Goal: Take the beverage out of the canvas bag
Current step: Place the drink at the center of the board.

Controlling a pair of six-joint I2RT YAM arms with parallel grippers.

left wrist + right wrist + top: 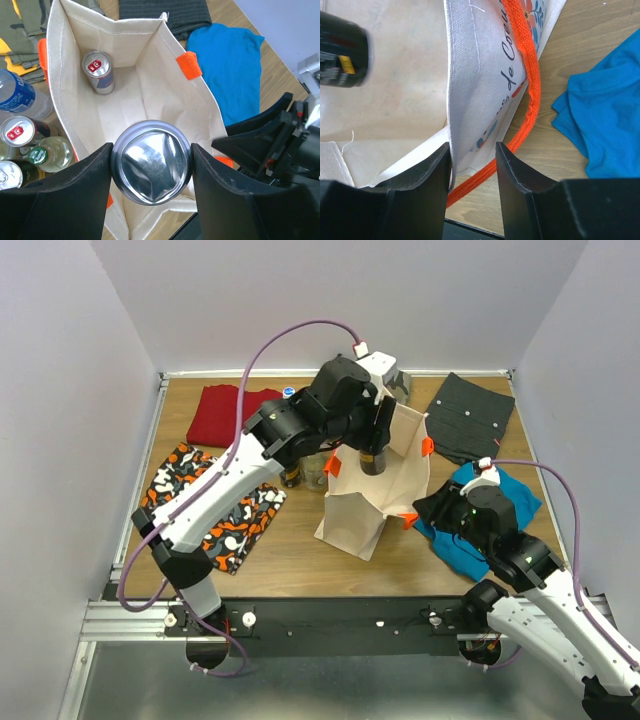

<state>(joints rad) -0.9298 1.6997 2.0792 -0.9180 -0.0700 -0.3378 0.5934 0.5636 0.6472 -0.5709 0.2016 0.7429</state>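
Observation:
The canvas bag (pixel 368 502) stands upright mid-table with its mouth open. My left gripper (pixel 372 445) is shut on a dark beverage can (pixel 372 460) just above that mouth. From the left wrist I see the can's silver bottom (pixel 151 170) clamped between both fingers (pixel 90 185), over the bag's inside wall (pixel 165 95). A second can (pixel 98 71) stands on the bag's floor. My right gripper (pixel 473 150) is open and straddles the bag's right wall (pixel 480 90) beside an orange handle (pixel 530 90); the canvas touches only the left finger. The held can (pixel 340 50) shows there too.
Several bottles and cans (pixel 22 135) and a water bottle (pixel 17 95) stand just left of the bag. Folded clothes lie around it: red (pixel 228 412), patterned (pixel 215 502), dark grey (pixel 470 418), and blue (pixel 505 502) under my right arm.

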